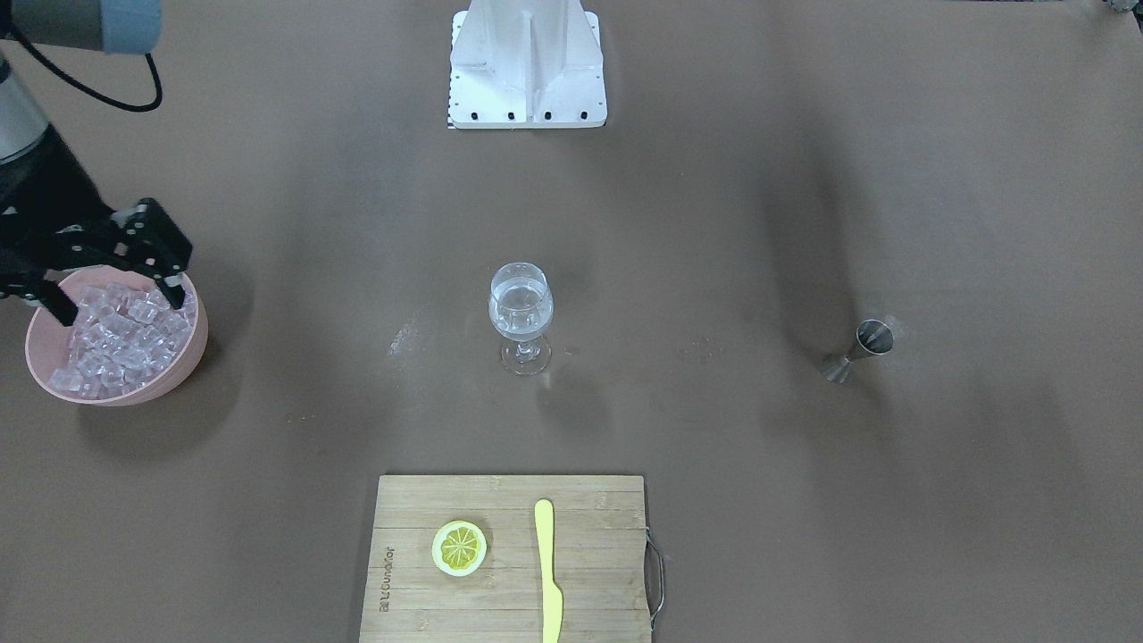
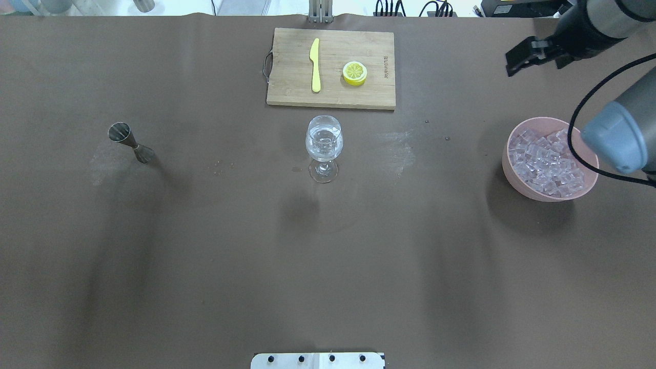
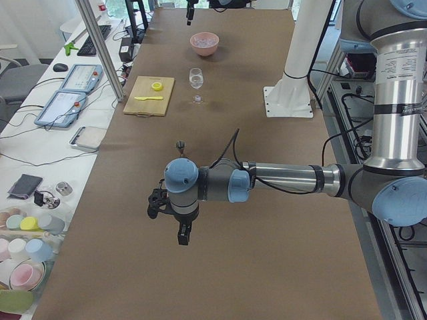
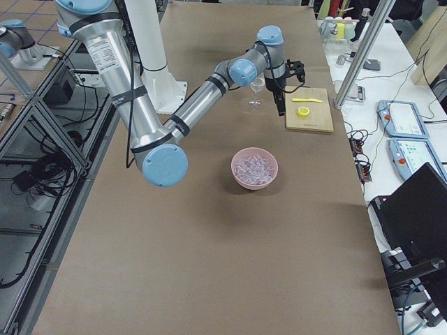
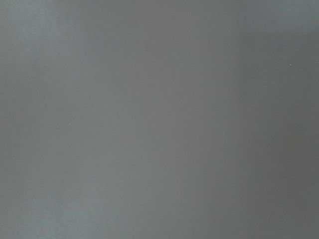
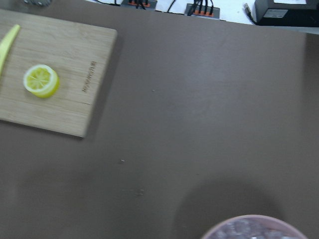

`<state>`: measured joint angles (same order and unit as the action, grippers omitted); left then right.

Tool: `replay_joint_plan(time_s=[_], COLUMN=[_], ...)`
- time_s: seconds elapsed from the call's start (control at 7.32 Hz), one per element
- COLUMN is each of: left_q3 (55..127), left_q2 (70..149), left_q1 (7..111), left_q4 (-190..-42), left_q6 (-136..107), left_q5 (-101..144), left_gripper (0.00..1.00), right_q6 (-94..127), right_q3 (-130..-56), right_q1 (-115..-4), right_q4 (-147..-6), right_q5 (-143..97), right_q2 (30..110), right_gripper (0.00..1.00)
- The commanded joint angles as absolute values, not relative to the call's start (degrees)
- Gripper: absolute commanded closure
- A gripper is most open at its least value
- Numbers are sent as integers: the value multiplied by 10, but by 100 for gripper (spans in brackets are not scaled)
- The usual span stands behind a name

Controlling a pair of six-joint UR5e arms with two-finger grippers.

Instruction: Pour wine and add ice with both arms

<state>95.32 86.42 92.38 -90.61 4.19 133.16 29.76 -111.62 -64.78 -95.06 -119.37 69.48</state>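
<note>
Burnt-in brand mark (image 1: 386, 580) on cutting board (image 1: 589, 580), lower centre of front-facing view: lettering not legible. Printed label (image 3: 400, 67) on left arm (image 3: 287, 179): too small to read.

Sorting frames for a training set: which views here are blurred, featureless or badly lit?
Left wrist-mounted view: featureless grey-brown, only faint shading bands. Right wrist-mounted view: slightly soft, the pink bowl at the bottom edge blurred. Overhead exterior: sharp, with broad soft shadows on the table and a washed-out strip beyond its far edge. Exterior front-facing: sharp, small glints on the wine glass.
</note>
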Motion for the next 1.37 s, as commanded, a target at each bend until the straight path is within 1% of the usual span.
replay_joint_plan(time_s=[0.0, 0.14, 0.27, 0.41, 0.55, 0.82, 1.23], left_q3=[948, 948, 948, 951, 952, 951, 951], left_q2=[860, 860, 860, 847, 847, 847, 847], left_q1=[924, 924, 924, 924, 924, 924, 924], left_q4=[-917, -917, -917, -918, -918, -918, -918], left_q6=[40, 41, 40, 42, 42, 43, 44], left_q5=[1329, 1330, 1330, 1331, 1330, 1330, 1330], left_gripper=[1, 1, 1, 1, 1, 1, 1], right_q6=[76, -4, -48, -55, -54, -49, -48], right_q3=[-1058, -1012, -999, -1005, -1002, -1001, -1031], right_q1=[-768, -816, -848, -874, -887, -907, -909], right_q4=[-950, -948, -946, -943, -944, -945, -943], right_q5=[-1268, -1294, -1291, -1289, -1285, -1210, -1208], right_q2=[781, 802, 848, 917, 952, 970, 961], right_gripper=[0, 0, 0, 0, 0, 0, 0])
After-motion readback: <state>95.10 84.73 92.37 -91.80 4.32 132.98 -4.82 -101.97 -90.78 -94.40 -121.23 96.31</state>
